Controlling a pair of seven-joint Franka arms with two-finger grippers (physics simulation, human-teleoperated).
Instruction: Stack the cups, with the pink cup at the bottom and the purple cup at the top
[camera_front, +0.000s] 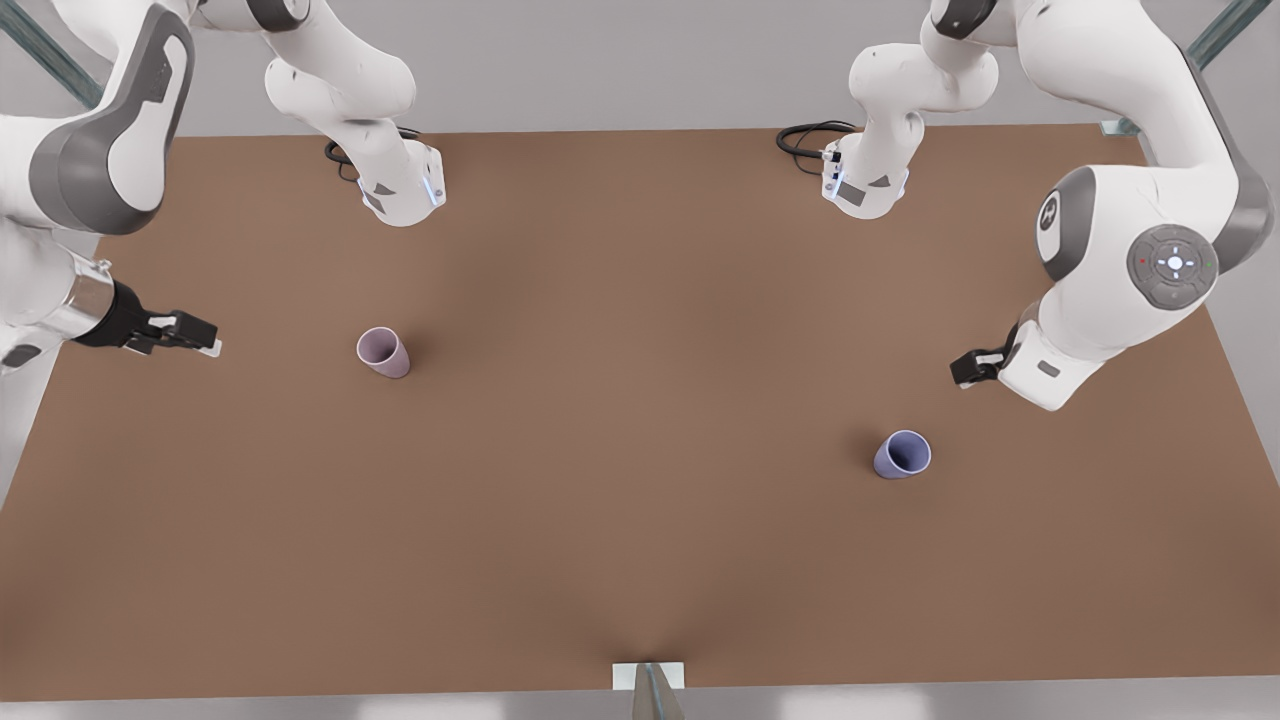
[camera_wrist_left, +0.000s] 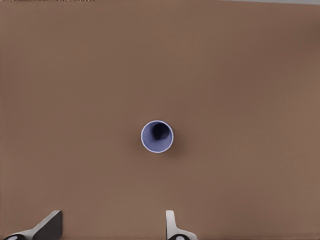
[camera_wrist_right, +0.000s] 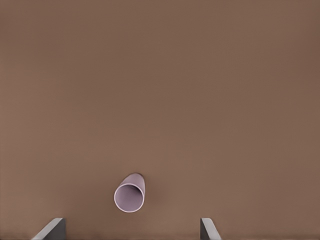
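Two cups stand well apart on the brown table (camera_front: 640, 420), both untouched, each under an open claw.

The pink cup (camera_front: 384, 352) stands upright toward the front view's left, near the right gripper (camera_front: 185, 333), whose fingers are spread and empty; its wrist camera sees the cup (camera_wrist_right: 130, 193) below. The purple cup (camera_front: 902, 455) stands upright toward the front view's right, near the left gripper (camera_front: 975, 367), which hangs above it with fingers (camera_wrist_left: 172, 226) apart, looking straight into the cup's mouth (camera_wrist_left: 157, 136).
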